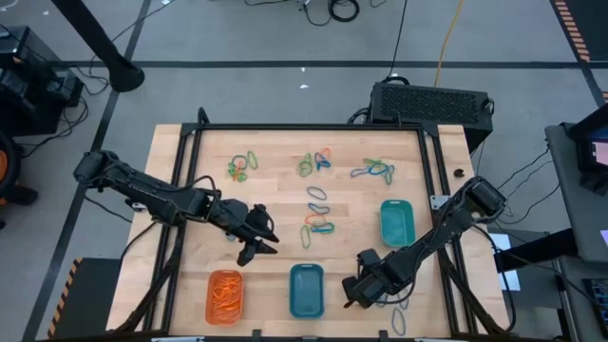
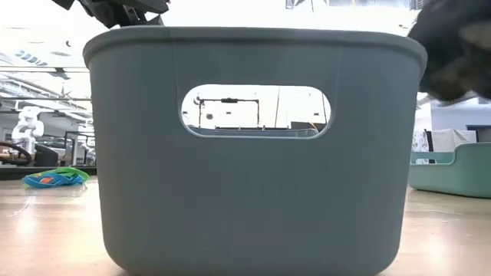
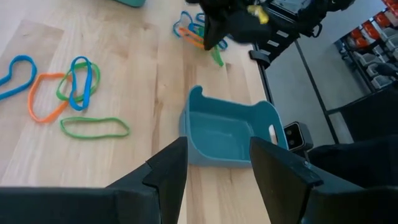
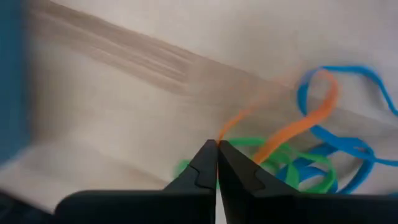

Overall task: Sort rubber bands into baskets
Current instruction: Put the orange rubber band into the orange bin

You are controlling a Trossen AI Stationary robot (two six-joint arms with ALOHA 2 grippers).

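Note:
My right gripper points down at the table's near right, just right of the blue basket, and is shut on an orange rubber band from a pile of blue and green bands. My left gripper hangs open and empty above the table left of centre, facing the blue basket. The orange basket, near left, holds orange bands. The teal-green basket stands at the right. My right gripper pinches one strand of the orange rubber band between its two fingertips, coming from above and pointing down. The band runs out from the tips in a stretched loop, and its far part lies among the blue and green bands on the table.
Loose clusters of bands lie at the far left, far middle, far right and centre of the table. A black frame edges the table. In the low view the blue basket fills most of the picture.

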